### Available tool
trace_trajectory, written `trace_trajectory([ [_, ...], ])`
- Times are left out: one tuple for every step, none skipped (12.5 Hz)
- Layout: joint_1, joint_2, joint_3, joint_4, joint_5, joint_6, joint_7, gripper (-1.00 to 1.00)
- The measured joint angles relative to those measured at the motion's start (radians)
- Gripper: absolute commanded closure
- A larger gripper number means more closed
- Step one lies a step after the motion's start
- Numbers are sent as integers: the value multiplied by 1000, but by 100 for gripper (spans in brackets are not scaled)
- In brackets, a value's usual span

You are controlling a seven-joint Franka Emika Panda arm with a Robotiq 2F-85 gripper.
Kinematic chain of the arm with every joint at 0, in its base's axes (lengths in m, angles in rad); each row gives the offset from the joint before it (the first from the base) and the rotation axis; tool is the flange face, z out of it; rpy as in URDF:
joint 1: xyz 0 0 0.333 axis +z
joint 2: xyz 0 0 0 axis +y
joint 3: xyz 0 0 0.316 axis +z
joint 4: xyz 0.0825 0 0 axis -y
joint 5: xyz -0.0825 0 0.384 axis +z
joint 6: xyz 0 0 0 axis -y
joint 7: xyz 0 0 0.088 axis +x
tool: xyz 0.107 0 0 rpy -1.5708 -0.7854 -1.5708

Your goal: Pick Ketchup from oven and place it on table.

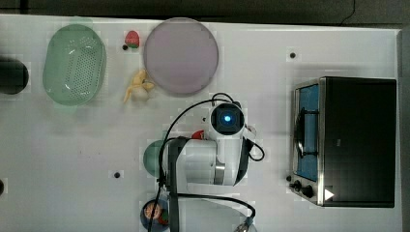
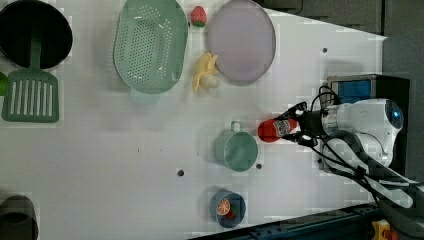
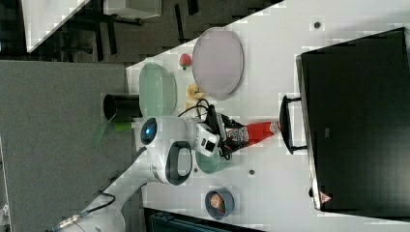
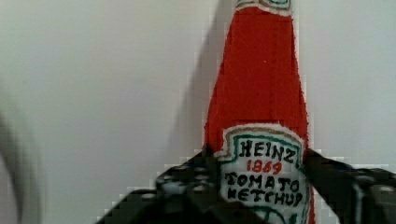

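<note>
The Ketchup point(image 4: 259, 84), a red bottle with a white label, sits between my gripper's point(image 4: 257, 163) two dark fingers, which press on the label from both sides. The bottle lies roughly level across the fingers, over the white table point(image 1: 72, 145); whether its far end touches the table cannot be told. In the left view the gripper point(image 2: 295, 129) holds the Ketchup point(image 2: 271, 130) just beside a green mug. In the right view the Ketchup point(image 3: 258, 131) points toward the oven point(image 3: 358, 121), close to its handle. The oven point(image 1: 358, 140) stands at the top view's right, with the door shut.
A green mug point(image 2: 236, 150) is right next to the bottle. A small blue bowl point(image 2: 227, 207) with fruit sits near the table edge. Farther off are a lilac plate point(image 1: 181, 55), a green colander point(image 1: 73, 63), a banana point(image 1: 138, 87) and a strawberry point(image 1: 132, 38).
</note>
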State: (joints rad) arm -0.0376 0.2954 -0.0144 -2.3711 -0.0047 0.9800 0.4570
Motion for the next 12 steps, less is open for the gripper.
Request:
trace_trajectory([
  [0, -11, 8, 2, 0, -7, 0, -99],
  [1, -15, 18, 21, -1, -32, 0, -100],
  [3, -26, 25, 43, 5, -66, 0, -100],
  [6, -63, 21, 57, 24, -102, 0, -100],
  [15, -104, 6, 72, 0, -153, 0, -100],
  [12, -151, 4, 96, -7, -236, 0, -100],
  [9, -204, 2, 172, 11, -333, 0, -100],
  [5, -232, 7, 227, 11, -371, 0, -100],
  [-11, -263, 24, 287, 10, -423, 0, -100],
  [-15, -299, 31, 354, 9, -469, 0, -100],
  [-9, -328, 30, 414, 20, -540, 1, -100],
  [6, -356, 19, 481, 23, -648, 2, -100],
])
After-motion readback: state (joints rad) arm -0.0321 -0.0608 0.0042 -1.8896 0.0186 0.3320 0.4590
